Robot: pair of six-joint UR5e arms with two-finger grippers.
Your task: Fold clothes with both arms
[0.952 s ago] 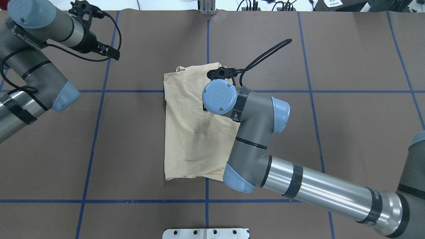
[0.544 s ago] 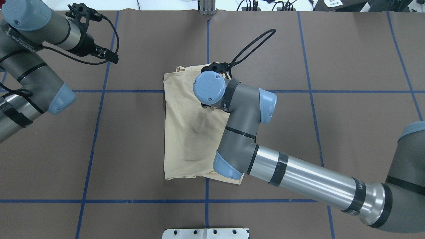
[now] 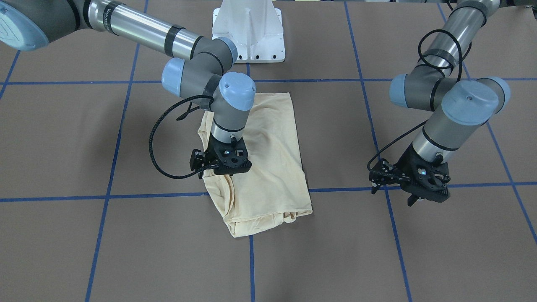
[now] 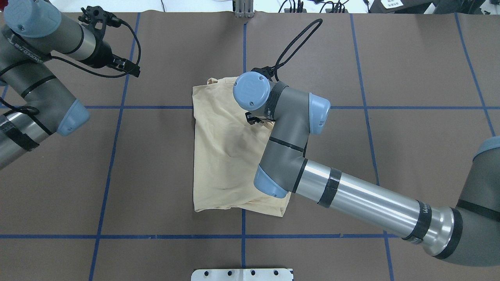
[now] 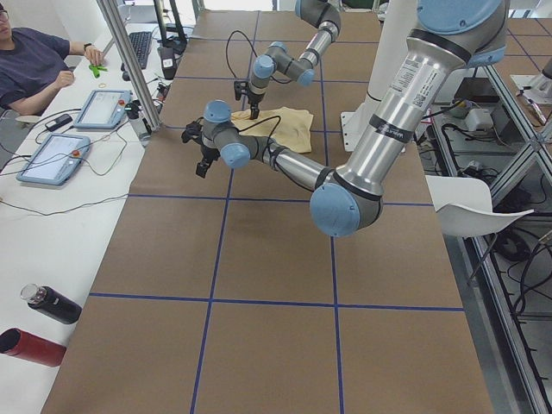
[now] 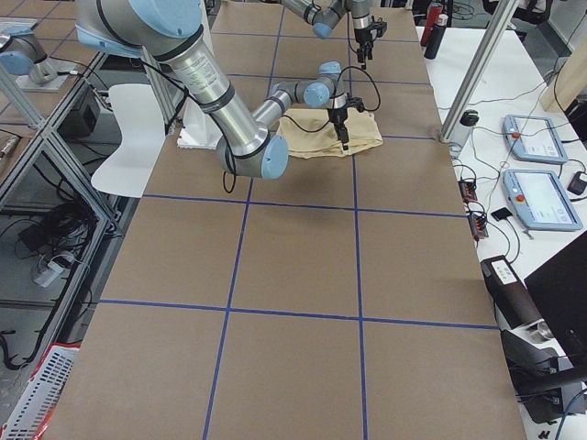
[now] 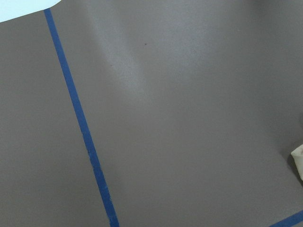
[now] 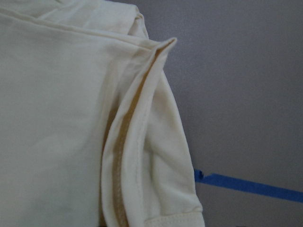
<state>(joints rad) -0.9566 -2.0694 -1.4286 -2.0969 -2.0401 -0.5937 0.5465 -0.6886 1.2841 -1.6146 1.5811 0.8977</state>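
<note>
The clothes are one pale cream shirt (image 3: 268,167) (image 4: 218,156), folded into a tall rectangle at the middle of the brown table, print hidden. My right gripper (image 3: 228,170) hangs fingers down just above the shirt's far right edge and looks open, with no cloth lifted. In the overhead view its wrist covers most of it. The right wrist view shows a doubled hem of the shirt (image 8: 137,142) lying flat on the table. My left gripper (image 3: 423,195) (image 4: 131,67) hovers open over bare table, well to the shirt's left and holding nothing.
Blue tape lines (image 4: 117,107) divide the table. The white pedestal base (image 3: 247,33) stands at the near edge. In the left side view a seated person (image 5: 34,60), touch panels (image 5: 103,108), a metal post (image 5: 129,69) and two bottles (image 5: 52,304) line the far side.
My right wrist swung left over the shirt, then eased back a little, turning as it went. Its cable loop rose. The left arm shifted slightly. The shirt lies as before.
</note>
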